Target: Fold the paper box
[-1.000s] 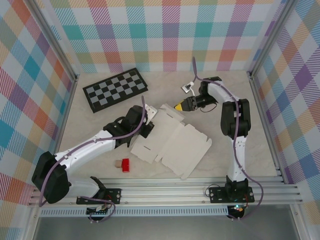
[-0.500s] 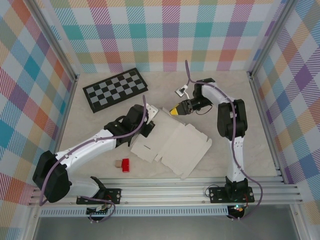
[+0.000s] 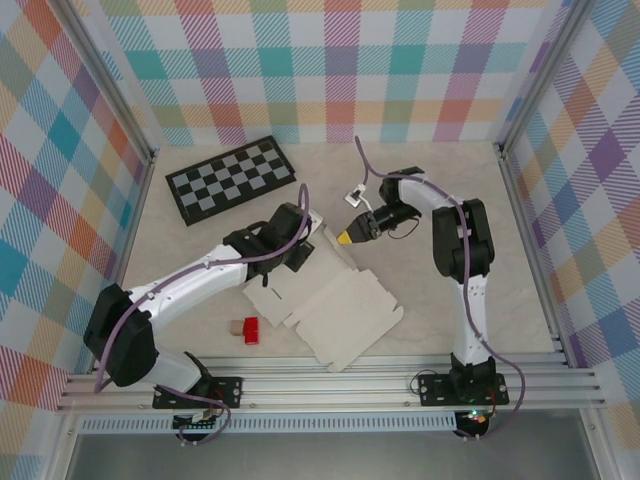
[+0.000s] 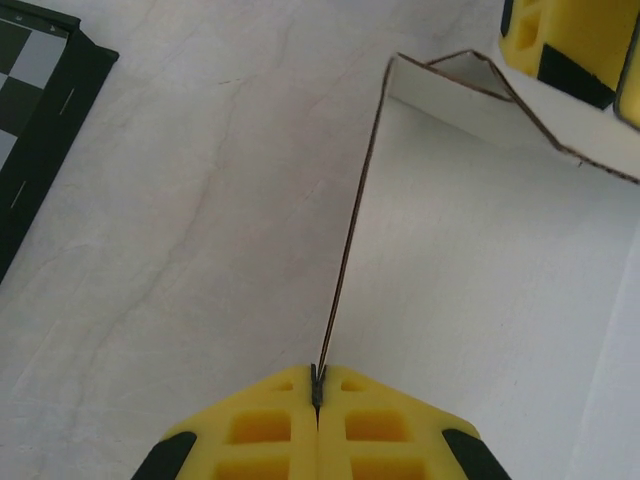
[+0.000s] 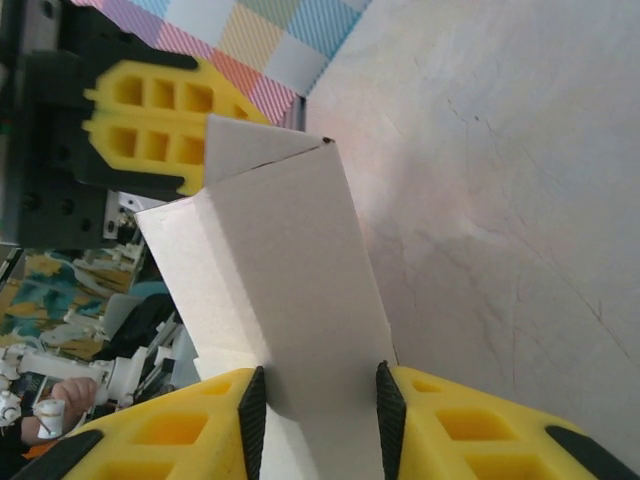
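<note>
One paper box (image 3: 340, 308), two grippers: left gripper (image 4: 317, 378) pinches its edge, right gripper (image 5: 318, 388) straddles its flap (clamped or not, I cannot tell). Left of the box: one checkerboard (image 3: 230, 180), one red block (image 3: 251, 331).

Open table (image 3: 520, 280) lies right of the right arm (image 3: 465, 250), and the back strip along the wall is bare too. The centre is crowded: the paper box (image 3: 330, 305) sprawls there, one flap raised. The left arm (image 3: 190, 285) slants across the front left, the checkerboard (image 3: 230, 180) blocks the back left, and a red block (image 3: 251, 331) sits near the front rail.
</note>
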